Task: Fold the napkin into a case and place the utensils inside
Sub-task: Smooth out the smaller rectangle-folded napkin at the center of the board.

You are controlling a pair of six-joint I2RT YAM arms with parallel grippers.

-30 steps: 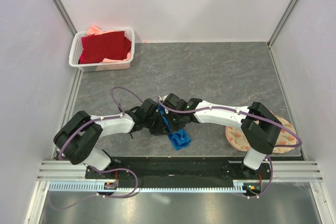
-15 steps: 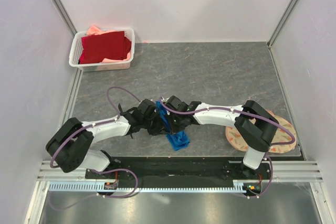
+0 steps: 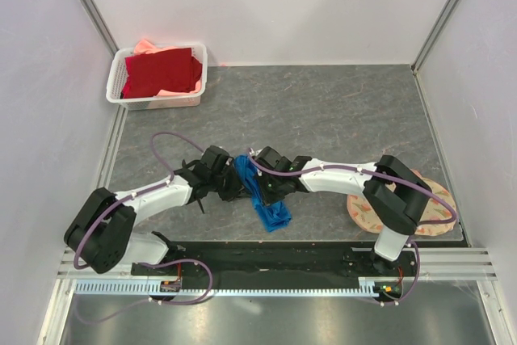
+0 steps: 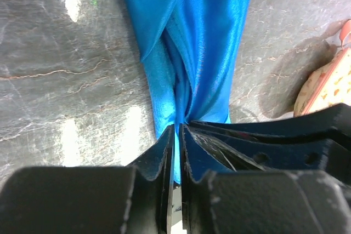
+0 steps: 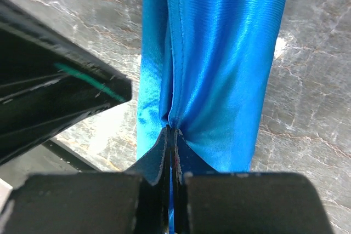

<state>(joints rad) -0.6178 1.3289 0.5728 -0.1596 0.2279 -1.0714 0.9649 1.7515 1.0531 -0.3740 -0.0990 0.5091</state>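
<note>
I have the napkin (image 3: 273,216) bunched into a twisted strip, near the peach mat (image 3: 360,209), on its left. My right gripper (image 5: 171,130) pinches it tight. No case yet, I judge. I see no utensils, so folding and loading remain.

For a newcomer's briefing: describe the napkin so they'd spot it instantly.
On the grey stone-look table, look at the middle, near the front edge. The napkin is the shiny royal-blue cloth, bunched into a narrow strip and pinched by the right gripper. By contrast, the dark red cloth lies in the white basket.
</note>
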